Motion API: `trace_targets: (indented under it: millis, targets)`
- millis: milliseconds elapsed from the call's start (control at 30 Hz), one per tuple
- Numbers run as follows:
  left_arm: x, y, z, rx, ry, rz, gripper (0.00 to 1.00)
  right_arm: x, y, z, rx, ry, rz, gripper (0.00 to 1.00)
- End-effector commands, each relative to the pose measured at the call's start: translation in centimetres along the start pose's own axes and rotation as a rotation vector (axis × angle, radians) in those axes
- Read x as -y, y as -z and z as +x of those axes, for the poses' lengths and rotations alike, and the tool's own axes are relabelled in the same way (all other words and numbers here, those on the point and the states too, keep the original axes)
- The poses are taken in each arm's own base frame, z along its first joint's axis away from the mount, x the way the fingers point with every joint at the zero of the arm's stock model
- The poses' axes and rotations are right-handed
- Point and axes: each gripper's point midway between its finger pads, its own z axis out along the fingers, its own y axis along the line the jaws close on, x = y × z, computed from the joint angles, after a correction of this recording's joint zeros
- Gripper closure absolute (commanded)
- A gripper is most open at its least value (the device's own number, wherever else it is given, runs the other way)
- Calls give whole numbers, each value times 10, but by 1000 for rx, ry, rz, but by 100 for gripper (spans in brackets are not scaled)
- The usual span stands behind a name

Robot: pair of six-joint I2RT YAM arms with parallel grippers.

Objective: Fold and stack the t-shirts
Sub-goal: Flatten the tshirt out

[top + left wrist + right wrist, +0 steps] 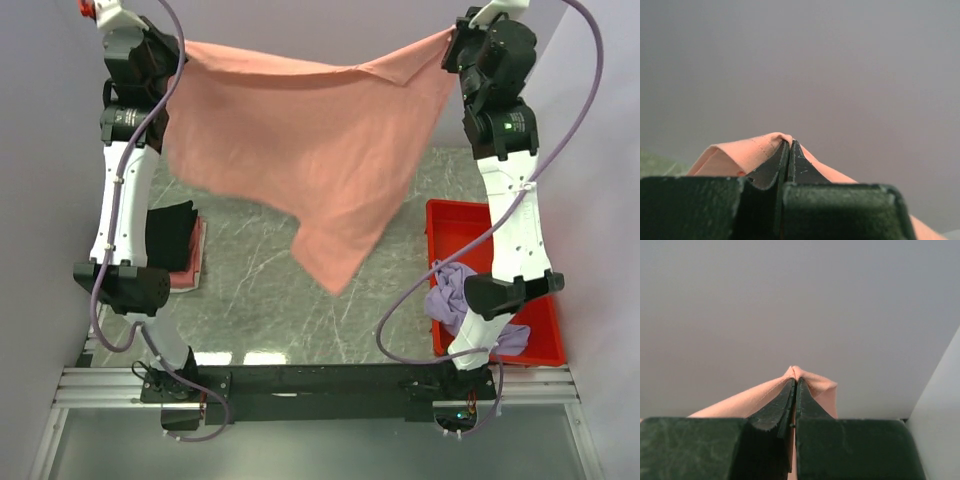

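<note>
A salmon-pink t-shirt hangs spread in the air between both arms, its lowest corner dangling over the middle of the table. My left gripper is shut on its upper left edge; the cloth folds over the closed fingertips. My right gripper is shut on the upper right corner, with cloth pinched at the tips. A folded black t-shirt lies on a pink one at the left. A lavender-purple t-shirt lies crumpled in the red tray.
The grey marbled table lies below the hanging shirt. The red tray sits at the right, partly behind the right arm. Grey walls close in at the back and both sides.
</note>
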Motion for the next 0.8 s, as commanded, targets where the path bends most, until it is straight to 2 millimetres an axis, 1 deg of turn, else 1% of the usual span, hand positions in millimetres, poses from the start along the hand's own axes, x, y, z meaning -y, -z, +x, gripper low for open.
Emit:
trace_targets:
  millis: [0,33,67,100,133,167,200,233,267,300,333,367,400,433,467,500,533,567,600,633,667,700,733,767]
  targets:
    - [54,41,-89,181,-54,195,99,14,54,-109,284,-34,-42,100]
    - [55,48,-93,193,-60,205,99,15,69,-121,312,-34,-59,100]
    - [54,53,-93,200,-79,212,99,12,64,-99,260,-15,-71,100]
    - [51,56,-90,201,-92,213,99,9,66,-92,243,-6,-98,100]
    - [37,61,-74,173,-103,180,99,10,81,-97,255,-8,-108,100]
    - [36,64,-74,206,-131,197,99,8,84,-86,229,-11,-123,100]
    - [33,66,-63,198,-163,216,99,5,88,-59,167,-1,-150,100]
    - [23,70,-26,127,-212,255,99,4,92,-46,142,-5,-164,100]
    - [21,72,-20,150,-268,282,99,2,97,-32,111,-15,-177,100]
    - [16,74,-3,124,-287,297,99,4,104,1,50,-39,-171,100]
    - [-4,75,35,50,-317,282,99,3,109,19,18,-71,-176,100]
    - [-11,77,53,14,-327,287,99,4,109,73,-87,-67,-176,100]
    - [-22,80,73,-31,-336,278,100,5,115,94,-127,-80,-172,100]
    - [-43,88,107,-110,-345,255,100,7,127,107,-157,-114,-164,100]
    - [-67,101,141,-197,-352,213,100,11,139,153,-262,-113,-153,100]
    - [-70,101,143,-204,-348,200,100,11,144,173,-305,-126,-153,100]
    - [-93,117,174,-266,-334,161,99,10,153,198,-372,-164,-142,100]
    - [-105,124,189,-292,-322,136,100,14,167,245,-478,-183,-118,100]
    - [-115,134,199,-313,-303,110,99,14,177,263,-516,-214,-110,100]
    - [-134,148,231,-390,-265,72,99,12,184,281,-550,-262,-104,100]
    - [-142,156,244,-426,-247,52,99,6,203,320,-642,-283,-137,100]
    - [-149,163,255,-457,-229,33,99,7,212,332,-670,-296,-130,100]
    - [-160,175,275,-513,-175,-8,89,9,221,348,-712,-310,-111,100]
    - [-164,181,283,-540,-153,-24,77,15,235,370,-770,-301,-86,100]
